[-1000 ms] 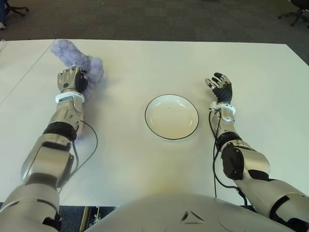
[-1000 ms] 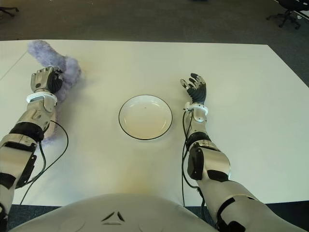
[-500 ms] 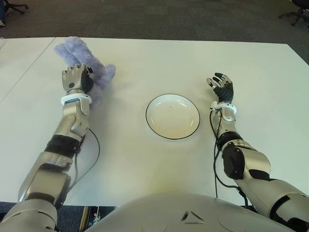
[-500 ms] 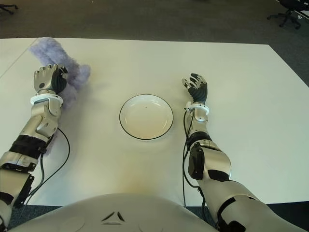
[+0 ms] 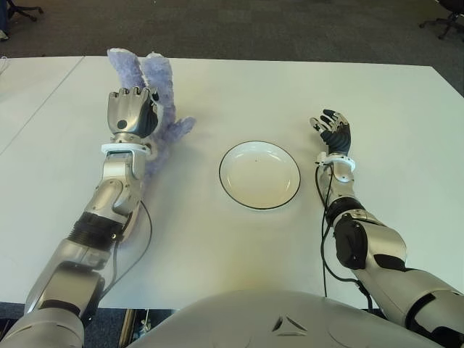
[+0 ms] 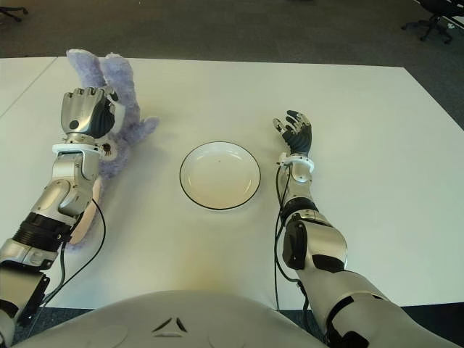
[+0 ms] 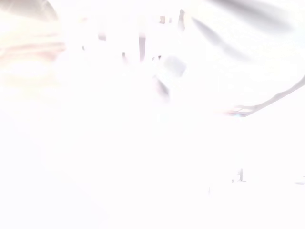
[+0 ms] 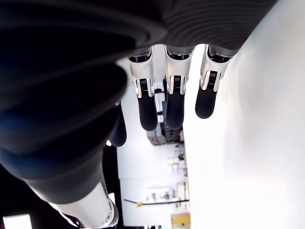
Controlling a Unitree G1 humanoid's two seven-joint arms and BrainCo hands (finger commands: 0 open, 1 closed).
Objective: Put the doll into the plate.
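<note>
A purple plush doll (image 5: pixel 161 87) with two long ears hangs raised above the left side of the white table (image 5: pixel 217 239), its legs pointing away from me. My left hand (image 5: pixel 132 112) is shut on the doll's body, left of the plate. The round white plate (image 5: pixel 259 175) with a dark rim sits at the table's middle and holds nothing. My right hand (image 5: pixel 330 131) shows to the right of the plate, fingers spread and holding nothing. The left wrist view is washed out white.
Dark carpet lies beyond the table's far edge. An office chair base (image 5: pixel 439 20) stands at the far right corner. A black cable (image 5: pixel 138 239) loops beside my left forearm.
My left hand has lifted the doll off the table and carried it rightward toward the plate, and the doll now stands more upright. The right hand has not moved.
</note>
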